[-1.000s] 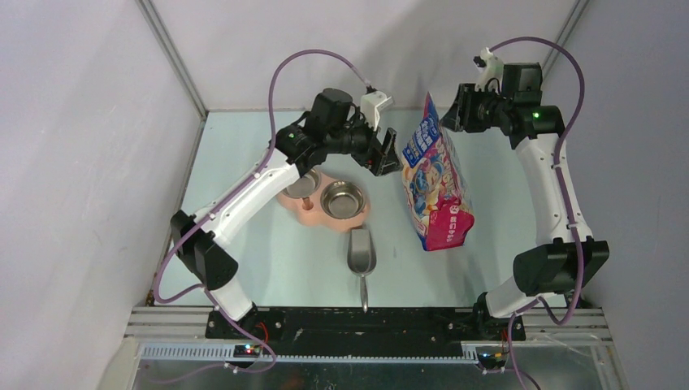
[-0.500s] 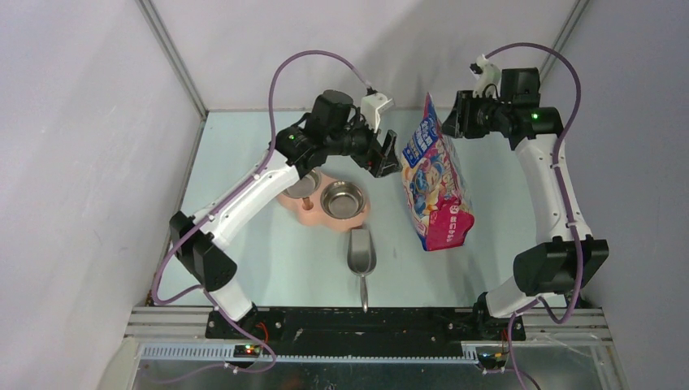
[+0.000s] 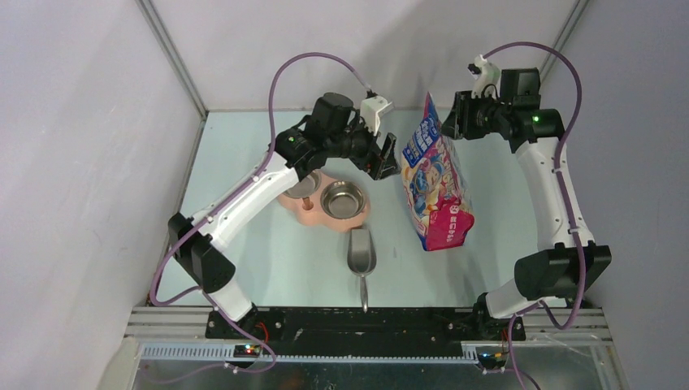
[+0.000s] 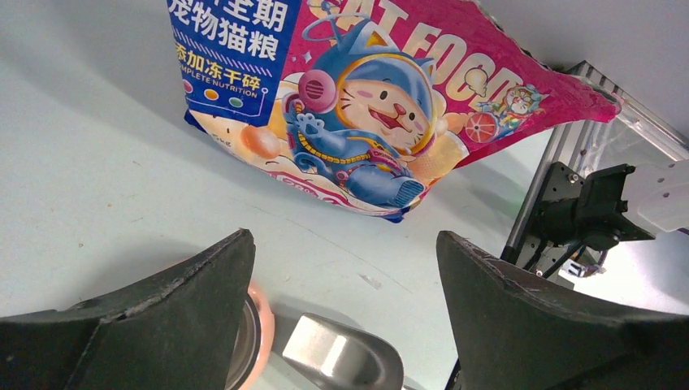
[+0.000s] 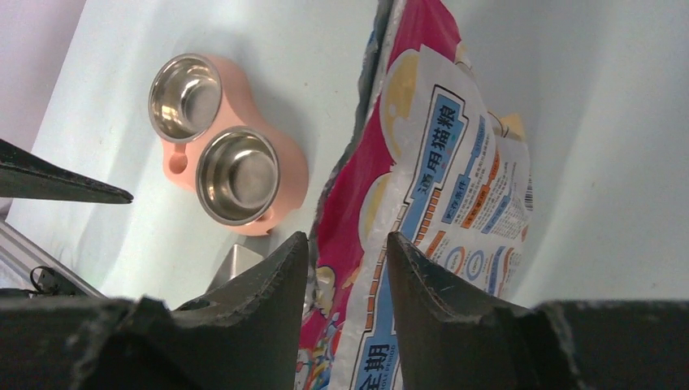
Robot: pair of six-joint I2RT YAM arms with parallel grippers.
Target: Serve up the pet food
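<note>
Right claw [image 5: 345,242] part open beside cat-food bag [image 3: 435,183] top, arm arched high; left claw [image 4: 343,240] spread wide, raised beside bag

I saw a pale green table [image 3: 268,244] carrying three things. A pink double feeder [image 3: 305,213] sat left of centre with two steel bowls, the right bowl [image 3: 342,199] bare inside and the left bowl [image 3: 302,185] partly hidden. A grey metal scoop [image 3: 361,252] lay just nearer me, handle toward the near edge. The printed cat-food bag [image 3: 435,183] rose to the feeder's right, apart from it; I couldn't tell how much of it rested on the surface.
</note>
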